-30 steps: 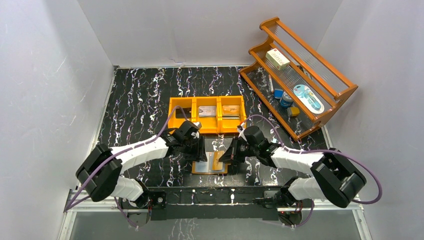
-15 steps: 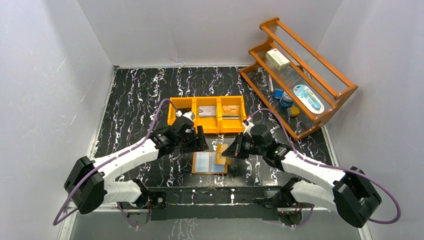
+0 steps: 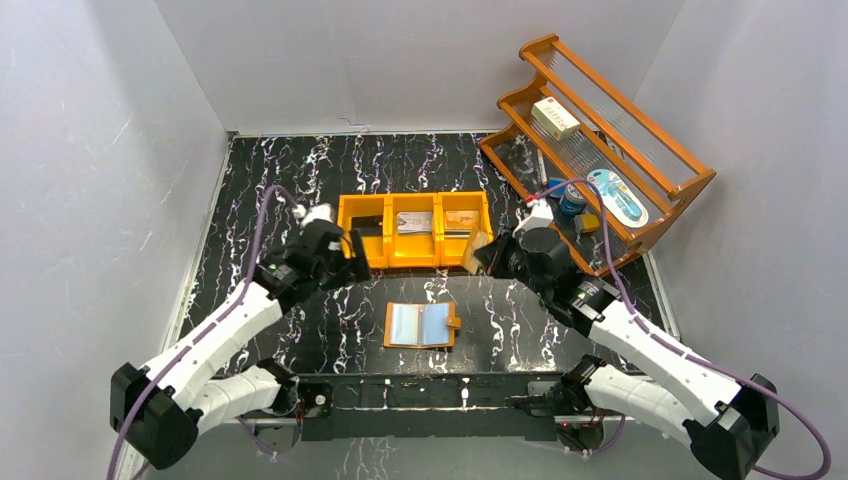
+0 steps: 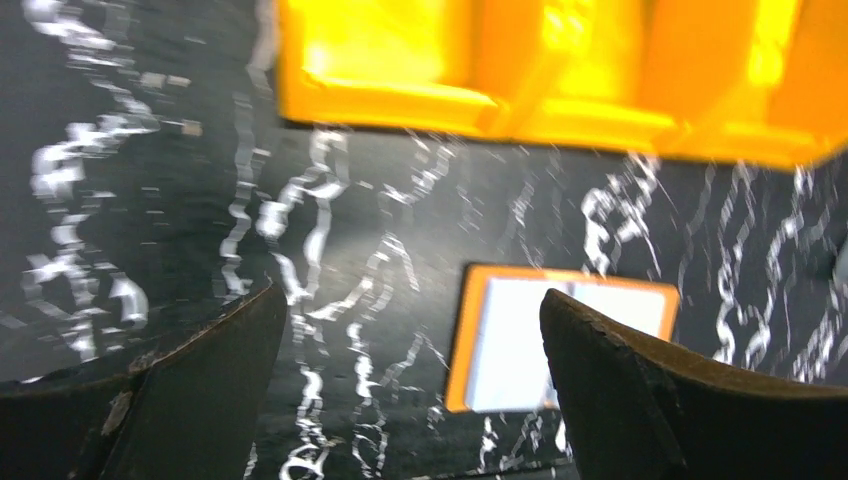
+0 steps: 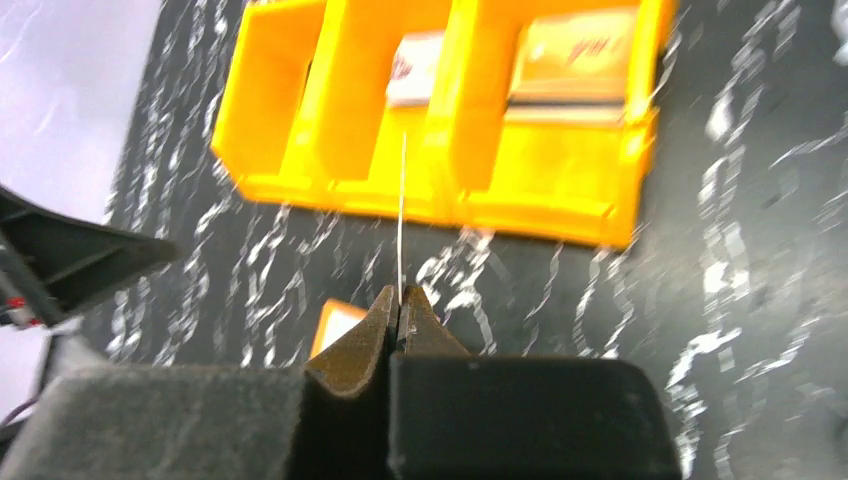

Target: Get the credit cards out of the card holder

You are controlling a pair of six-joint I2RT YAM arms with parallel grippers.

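Black right gripper (image 5: 400, 303) is pinched tight on one thin credit card (image 5: 402, 190), seen edge-on and sticking out ahead of its tips; just beyond the card sits the orange bin (image 5: 530, 195); which compartment the card is aimed at I cannot tell; a grey card (image 5: 417, 68) lies in the middle compartment, a tan card (image 5: 575, 52) in the right one, a dark card in the left one; left gripper (image 4: 410, 297) stands wide apart, holding nothing, near the bin's left end; card holder (image 4: 560, 335) lies open flat on the table (image 3: 300, 170), below and behind both grippers, touched by neither; its visible sleeves look pale and bare, hidden pockets not ruled out; judgement: at least three cards out and binned, another in hand but not yet let go; left to do: release it, maybe check the holder.
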